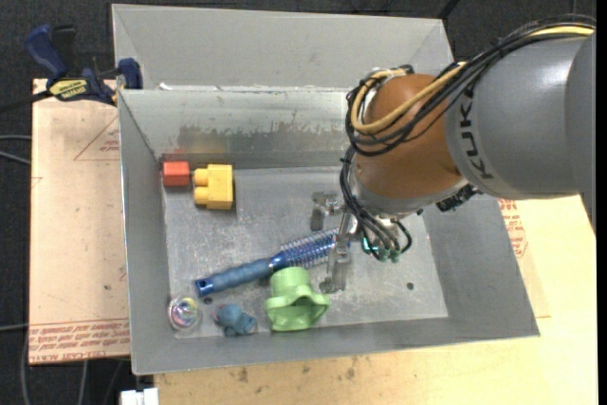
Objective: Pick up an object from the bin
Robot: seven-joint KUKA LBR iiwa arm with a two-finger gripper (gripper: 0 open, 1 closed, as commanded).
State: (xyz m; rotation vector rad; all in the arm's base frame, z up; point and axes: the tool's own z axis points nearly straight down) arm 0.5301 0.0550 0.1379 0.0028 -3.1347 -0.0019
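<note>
With the approach step in hand, the jaws are set low at the bristle head of the blue brush (237, 275) near the bin's (142, 204) front edge, their opening cannot be told, and a centred closing is called for next.

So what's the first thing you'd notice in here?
The big grey robot arm with its orange wrist reaches in from the right. Its hand is down by the bristly end of a blue brush, beside a bright green toy at the front of the bin.

"KUKA" on grey arm (531, 123)
</note>
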